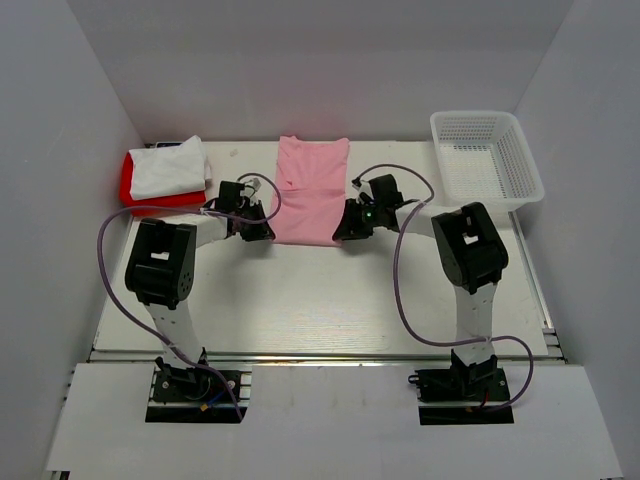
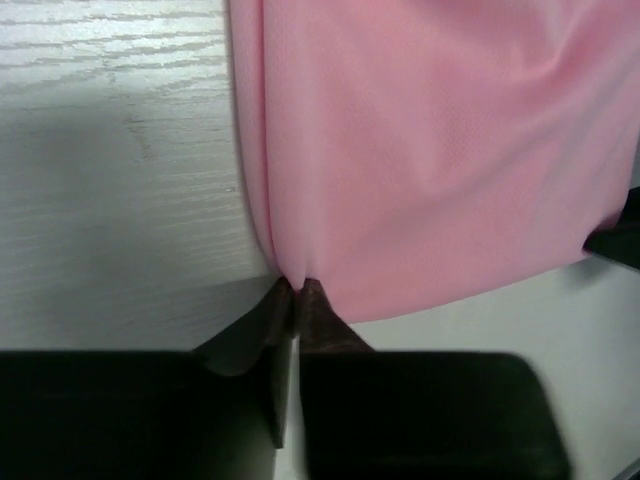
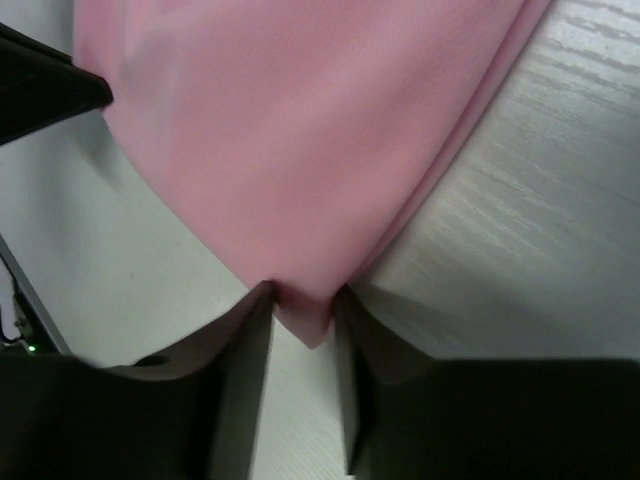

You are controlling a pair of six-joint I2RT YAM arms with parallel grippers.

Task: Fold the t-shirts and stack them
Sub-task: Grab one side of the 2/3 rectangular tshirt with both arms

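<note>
**Top view:** pale wood-grain table (image 1: 300, 300) enclosed by plain white walls (image 1: 330, 60). The pink t-shirt (image 1: 312, 190) lies at back centre, the white t-shirt (image 1: 178, 163) sits on the red t-shirt (image 1: 133, 188) at back left, and a mesh basket (image 1: 487, 150) stands at back right.

**Left wrist:** the left gripper (image 2: 296, 285) pinches 1 near corner of the pink t-shirt, jaws almost together.

**Right wrist:** the right gripper (image 3: 303, 295) has the other corner between 2 part-open fingers. Whether the hold is firm cannot be told.

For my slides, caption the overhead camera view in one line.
The left gripper and right gripper meet the pink t-shirt at its near corners; white t-shirt atop red t-shirt, basket aside.
</note>
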